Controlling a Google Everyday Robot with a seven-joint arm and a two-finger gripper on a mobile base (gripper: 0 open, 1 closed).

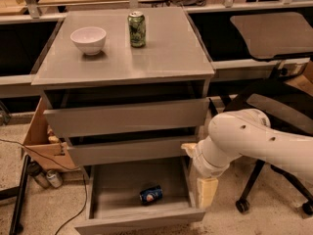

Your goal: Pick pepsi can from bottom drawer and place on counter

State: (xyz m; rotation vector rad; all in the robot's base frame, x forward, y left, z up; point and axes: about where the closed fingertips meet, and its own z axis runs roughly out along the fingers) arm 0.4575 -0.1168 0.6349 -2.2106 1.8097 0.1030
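Observation:
The pepsi can (150, 194) is blue and lies on its side on the floor of the bottom drawer (142, 223), which is pulled out. My gripper (197, 175) hangs at the drawer's right edge, to the right of the can and a little above it, not touching it. Its cream fingers (206, 192) stand apart and hold nothing. The grey counter (166, 58) is the top of the cabinet, above the two upper drawers.
A green can (137, 29) and a white bowl (88, 39) stand on the counter's back half. The two upper drawers (127, 116) are slightly open. An office chair (279, 111) stands right behind my arm. A cardboard box (41, 141) and bottles (46, 176) lie at the left.

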